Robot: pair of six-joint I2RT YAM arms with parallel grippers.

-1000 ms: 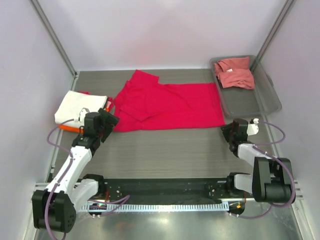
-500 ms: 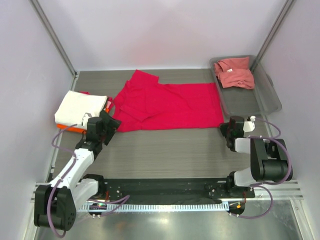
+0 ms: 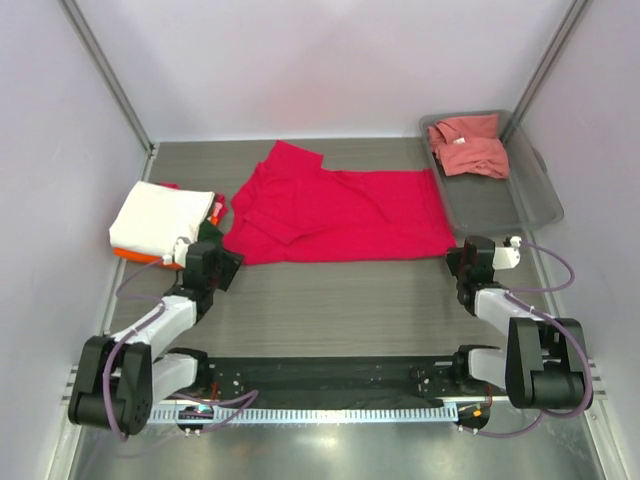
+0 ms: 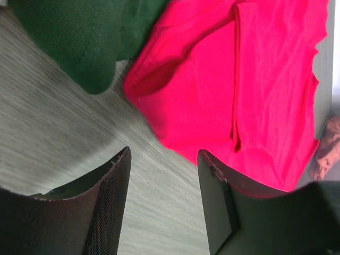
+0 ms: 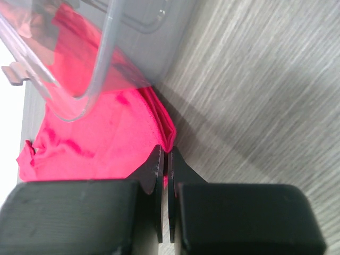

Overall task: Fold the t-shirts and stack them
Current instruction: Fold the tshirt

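Observation:
The crimson t-shirt [image 3: 340, 215] lies spread out mid-table, partly folded. My right gripper [image 3: 455, 260] is at its near right corner, and in the right wrist view the jaws [image 5: 164, 151] are shut on the folded hem of the crimson shirt [image 5: 106, 138]. My left gripper [image 3: 228, 265] is open over bare table just short of the shirt's near left corner [image 4: 255, 79], with nothing between its jaws [image 4: 162, 154]. A cream-white shirt [image 3: 160, 215] tops a stack over an orange one [image 3: 135, 256] and a dark green one [image 4: 79, 37]. A salmon-pink shirt [image 3: 467, 145] lies crumpled in the tray.
The grey plastic tray [image 3: 500, 205] stands at the back right, its wall [image 5: 106, 69] close beside the right gripper. White walls and metal frame posts close in the table on the left, back and right.
My left gripper has moved nearer and slightly right, low by the crimson shirt's near left corner. The right gripper has shifted only slightly at the near right corner.

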